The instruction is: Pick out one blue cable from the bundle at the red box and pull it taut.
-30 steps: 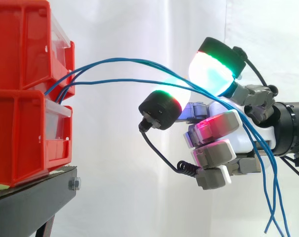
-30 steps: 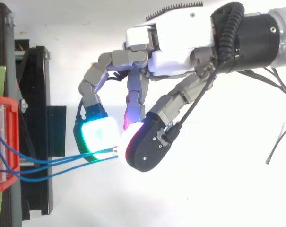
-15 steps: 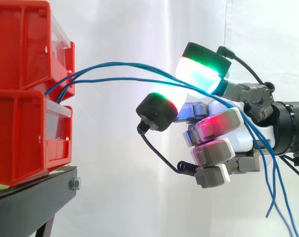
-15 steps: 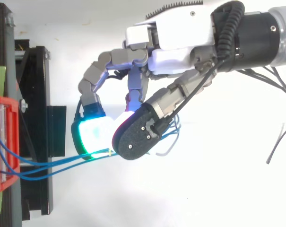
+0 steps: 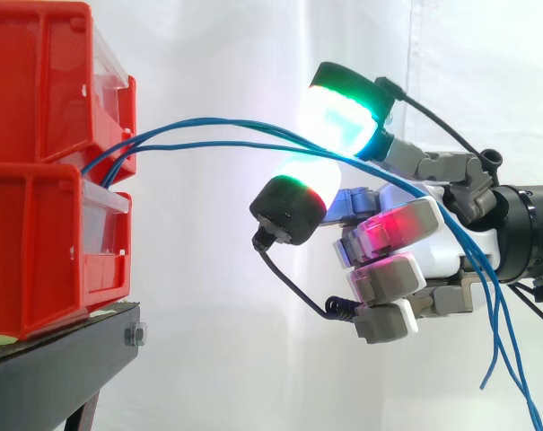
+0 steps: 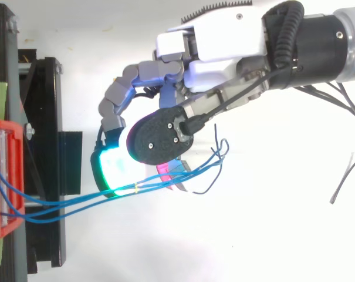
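where the cables begin: the blue cables (image 5: 199,133) come out at the front of the red bins (image 5: 38,180), between the upper bin and the lower one, and rise in a soft arch to the right.
bins: stacked one on the other, on a black stand (image 5: 56,359), at the left side.
hand: the hand (image 5: 433,247) hangs right of the bins, apart from them, before the white curtain (image 5: 253,359).
grip: the cables pass through the hand; i cannot tell if it holds them or if they only lie on it.
cable shape: curved and slack; right of the hand they drop down, and one loose end hangs free.
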Motion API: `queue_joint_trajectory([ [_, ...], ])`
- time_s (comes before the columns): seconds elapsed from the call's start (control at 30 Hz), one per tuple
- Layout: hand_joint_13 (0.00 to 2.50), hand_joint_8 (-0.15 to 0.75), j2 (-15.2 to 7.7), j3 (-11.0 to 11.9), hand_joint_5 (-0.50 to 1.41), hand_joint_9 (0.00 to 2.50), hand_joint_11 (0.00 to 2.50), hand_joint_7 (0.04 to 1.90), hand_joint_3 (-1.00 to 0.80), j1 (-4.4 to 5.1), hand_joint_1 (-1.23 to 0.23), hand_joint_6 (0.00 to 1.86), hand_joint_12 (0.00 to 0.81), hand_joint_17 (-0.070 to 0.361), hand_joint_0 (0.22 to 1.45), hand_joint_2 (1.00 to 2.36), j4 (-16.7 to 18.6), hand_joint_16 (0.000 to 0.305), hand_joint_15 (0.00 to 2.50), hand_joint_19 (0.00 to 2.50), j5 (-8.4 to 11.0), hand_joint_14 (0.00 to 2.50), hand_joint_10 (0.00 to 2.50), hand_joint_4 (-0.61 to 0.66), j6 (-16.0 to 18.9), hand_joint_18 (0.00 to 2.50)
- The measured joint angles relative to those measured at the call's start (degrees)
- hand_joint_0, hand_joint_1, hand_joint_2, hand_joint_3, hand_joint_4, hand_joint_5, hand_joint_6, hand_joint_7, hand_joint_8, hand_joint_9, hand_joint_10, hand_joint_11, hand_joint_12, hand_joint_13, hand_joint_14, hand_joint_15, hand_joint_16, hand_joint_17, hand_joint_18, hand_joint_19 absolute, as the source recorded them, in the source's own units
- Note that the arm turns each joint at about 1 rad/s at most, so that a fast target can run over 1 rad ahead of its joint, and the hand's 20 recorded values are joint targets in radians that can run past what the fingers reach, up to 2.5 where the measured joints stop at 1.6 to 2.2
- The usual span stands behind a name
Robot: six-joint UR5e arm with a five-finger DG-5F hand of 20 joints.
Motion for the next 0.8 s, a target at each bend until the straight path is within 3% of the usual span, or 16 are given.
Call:
queue_joint_trajectory([
  [0.17,1.26,0.282,0.00,0.01,-0.06,1.48,0.62,0.90,-0.50,0.02,-0.81,0.85,0.377,0.117,0.43,1.00,0.04,0.052,0.61,0.63,0.00,0.02,0.02,0.07,0.00,1.09],
  [0.3,1.24,0.251,0.00,-0.01,-0.06,1.47,0.68,0.92,-0.50,0.00,-0.92,0.87,0.336,0.099,0.53,1.00,-0.06,0.044,0.64,0.67,0.00,0.03,0.03,0.03,0.00,1.04],
  [0.43,1.24,0.229,-0.01,-0.02,-0.06,1.49,0.70,0.94,-0.50,-0.02,-0.92,0.89,0.315,0.092,0.63,1.00,-0.10,0.041,0.66,0.69,0.00,0.03,0.03,-0.05,0.00,1.02],
  [0.6,1.27,0.243,-0.01,-0.03,-0.06,1.50,0.65,0.88,-0.26,-0.05,-0.79,0.89,0.340,0.107,0.57,1.01,-0.10,0.048,0.63,0.66,0.00,0.02,0.03,-0.06,0.00,1.05],
  [0.73,1.30,0.275,-0.01,-0.03,-0.05,1.51,0.58,0.86,-0.22,-0.06,-0.72,0.88,0.372,0.125,0.56,1.01,-0.10,0.056,0.60,0.63,0.00,0.02,0.02,-0.04,0.00,1.10],
  [0.8,1.31,0.295,-0.01,-0.03,-0.05,1.51,0.54,0.85,-0.19,-0.06,-0.57,0.87,0.394,0.136,0.56,1.01,-0.10,0.060,0.57,0.60,0.00,0.02,0.02,0.00,0.01,1.13],
])
